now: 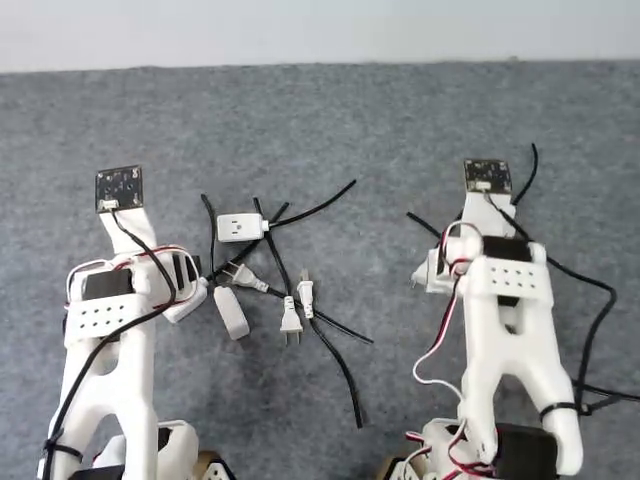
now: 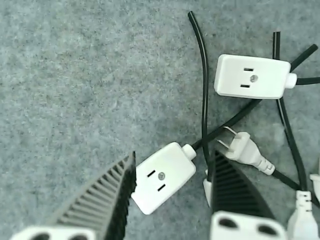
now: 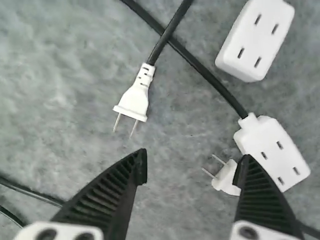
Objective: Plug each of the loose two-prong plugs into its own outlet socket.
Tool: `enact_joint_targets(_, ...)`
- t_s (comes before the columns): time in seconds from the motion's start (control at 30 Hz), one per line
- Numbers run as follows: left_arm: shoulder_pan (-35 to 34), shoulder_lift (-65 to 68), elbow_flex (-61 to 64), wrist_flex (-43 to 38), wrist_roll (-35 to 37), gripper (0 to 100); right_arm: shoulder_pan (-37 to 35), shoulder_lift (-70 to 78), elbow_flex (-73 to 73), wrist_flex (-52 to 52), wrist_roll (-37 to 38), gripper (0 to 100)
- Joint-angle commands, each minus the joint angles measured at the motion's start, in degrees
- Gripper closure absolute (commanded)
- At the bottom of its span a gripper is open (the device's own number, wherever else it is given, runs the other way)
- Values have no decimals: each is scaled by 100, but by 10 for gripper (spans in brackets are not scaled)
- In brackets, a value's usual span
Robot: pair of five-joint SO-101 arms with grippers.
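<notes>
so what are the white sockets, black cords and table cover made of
Sockets: likely hard moulded plastic, smooth white with a slight sheen and rounded edges.
Cords: probably rubber or vinyl sheathing, smooth black, bending freely.
Table cover: looks like grey felt or low carpet, matte and fuzzy.

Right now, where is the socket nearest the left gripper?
In the left wrist view, the socket lies face-up on the grey carpet between the fingers of the open left gripper, with a plug just beyond its cord end.

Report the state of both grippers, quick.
Left gripper: open, jaws either side of a white rectangular plastic outlet socket, gripping nothing.
Right gripper: open, holding nothing.
</notes>
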Motion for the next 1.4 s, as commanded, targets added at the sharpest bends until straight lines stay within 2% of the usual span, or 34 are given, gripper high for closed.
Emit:
enact_joint_targets(0.0,-9,-18,-31,-141,88,771,75,4,-536,435,536,705)
enact_joint_targets(0.17,-9,-18,-31,-141,88,771,558,22,-703,646,1266,705)
enact_joint_targets(0.37,-9,-18,40,-211,79,771,1121,101,-914,646,1380,705)
enact_joint_targets(0.53,-9,-18,145,-413,79,771,1182,110,-905,655,1785,705)
enact_joint_targets(0.77,-18,-26,145,-404,79,771,1209,180,-897,655,1855,705)
enact_joint_targets(1.03,-18,-26,154,-396,79,771,1314,1499,-1143,-40,2013,705)
enact_joint_targets(1.37,-18,-26,154,-396,79,771,1675,3002,-2857,927,2778,705)
